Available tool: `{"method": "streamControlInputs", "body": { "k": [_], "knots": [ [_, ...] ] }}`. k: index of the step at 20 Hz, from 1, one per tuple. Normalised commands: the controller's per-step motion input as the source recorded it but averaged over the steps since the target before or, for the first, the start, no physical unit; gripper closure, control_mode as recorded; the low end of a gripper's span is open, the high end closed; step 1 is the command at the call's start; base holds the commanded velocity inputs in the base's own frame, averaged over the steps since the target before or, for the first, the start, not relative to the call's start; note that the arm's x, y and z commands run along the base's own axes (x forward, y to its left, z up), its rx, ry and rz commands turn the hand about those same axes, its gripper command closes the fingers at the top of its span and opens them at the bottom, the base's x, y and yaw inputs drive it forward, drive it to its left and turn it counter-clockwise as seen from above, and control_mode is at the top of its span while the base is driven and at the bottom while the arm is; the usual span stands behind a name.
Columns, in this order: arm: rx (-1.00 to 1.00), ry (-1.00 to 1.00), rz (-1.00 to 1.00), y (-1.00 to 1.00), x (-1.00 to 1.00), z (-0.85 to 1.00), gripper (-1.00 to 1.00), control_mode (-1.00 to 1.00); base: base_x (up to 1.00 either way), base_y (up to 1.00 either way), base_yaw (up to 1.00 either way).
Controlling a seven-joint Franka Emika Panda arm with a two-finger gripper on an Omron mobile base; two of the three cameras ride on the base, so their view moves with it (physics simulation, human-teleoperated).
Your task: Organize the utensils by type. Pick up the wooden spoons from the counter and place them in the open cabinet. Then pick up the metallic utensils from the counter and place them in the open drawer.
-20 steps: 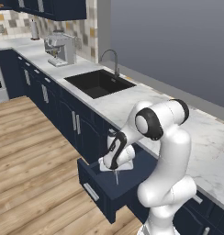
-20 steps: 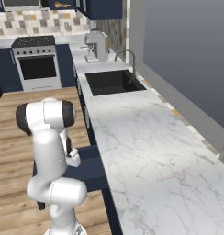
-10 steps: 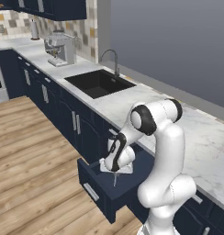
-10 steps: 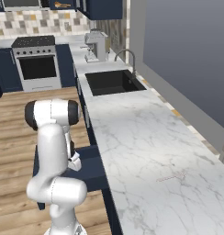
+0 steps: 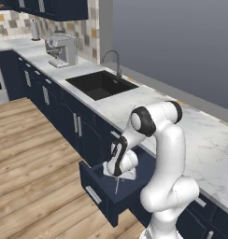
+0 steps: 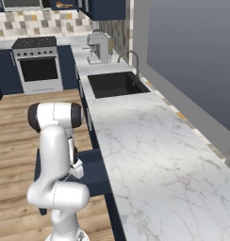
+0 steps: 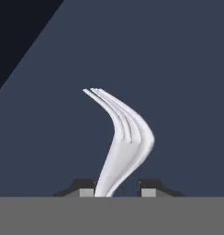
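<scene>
Gripper (image 7: 117, 192) over open drawer (image 5: 103, 189), fingers pointing down into it. Hand view: fork (image 7: 124, 137) stands betw the fingertips, handle touching left tip, small gap to right tip; can't tell if still gripped. Tines point away toward navy drawer floor. Left base view: thin fork hangs below gripper inside drawer. Counter (image 6: 140, 146) just beyond; sink (image 5: 101, 84), coffee machine (image 5: 62, 49) farther back.
</scene>
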Motion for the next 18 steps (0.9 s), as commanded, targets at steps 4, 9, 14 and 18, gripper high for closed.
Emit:
{"method": "streamControlInputs", "body": {
  "k": [4,9,14,18],
  "knots": [
    [0.00,0.00,-0.08,-0.01,0.00,0.06,-1.00,-1.00,0.00,0.00,0.00],
    [0.00,0.00,-0.06,-0.01,0.01,0.40,-1.00,-1.00,0.00,0.00,0.00],
    [0.00,0.00,-0.02,0.00,0.00,0.69,-1.00,-1.00,0.00,0.00,0.00],
    [0.00,0.00,-0.03,-0.05,-0.08,0.74,-1.00,-1.00,0.00,0.00,0.00]
  ]
}}
